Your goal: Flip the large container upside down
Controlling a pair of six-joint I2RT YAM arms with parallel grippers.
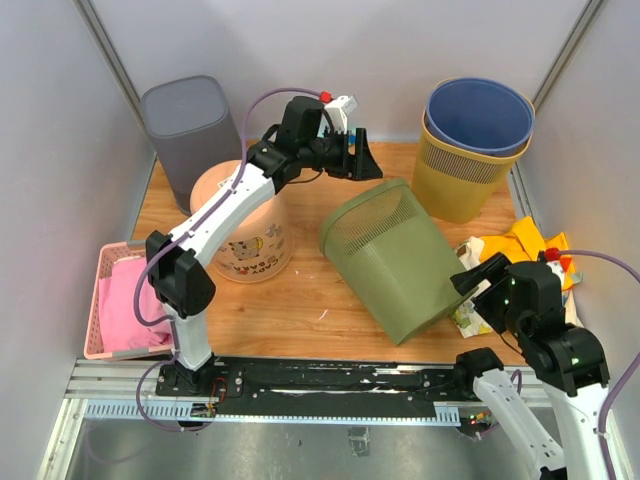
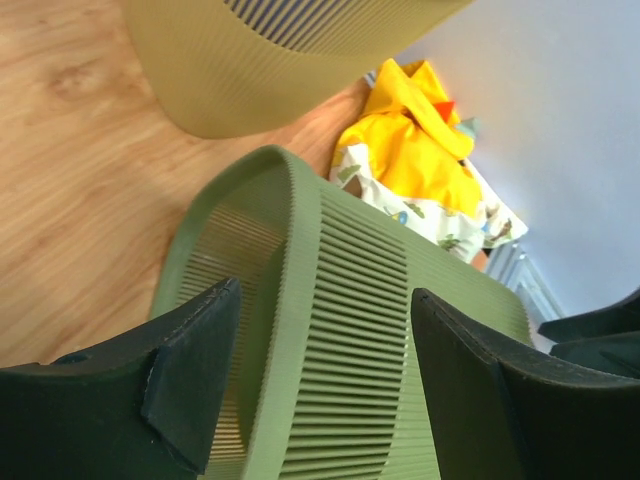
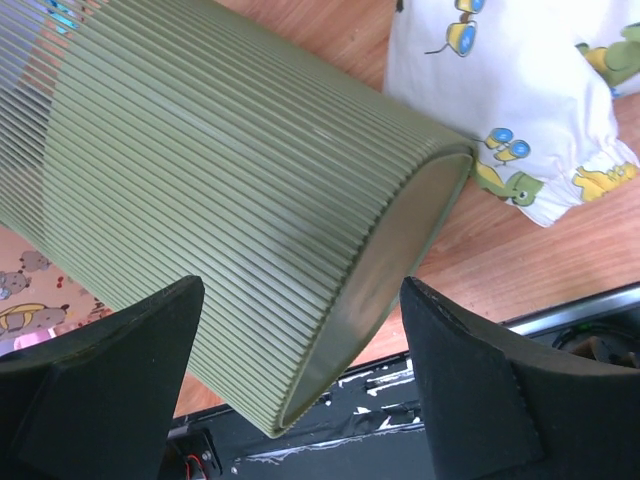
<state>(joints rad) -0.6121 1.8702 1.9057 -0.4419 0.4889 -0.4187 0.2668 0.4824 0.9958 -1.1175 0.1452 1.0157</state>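
The large container is a green slatted bin (image 1: 395, 255) lying on its side on the wooden table, with its mouth toward the back left and its base toward the front right. My left gripper (image 1: 362, 160) is open at the bin's upper rim. In the left wrist view the rim (image 2: 350, 300) passes between the spread fingers of that gripper (image 2: 325, 290) without touching them. My right gripper (image 1: 470, 275) is open by the bin's base. In the right wrist view the base edge (image 3: 400, 250) sits between the wide fingers of the right gripper (image 3: 302, 290).
A yellow bin (image 1: 465, 170) with a blue bin (image 1: 480, 115) nested in it stands at the back right. A grey bin (image 1: 190, 125) and a beige cartoon bucket (image 1: 250, 235) stand at the left. A pink basket (image 1: 110, 300) sits front left. Clothes (image 1: 525, 250) lie at the right.
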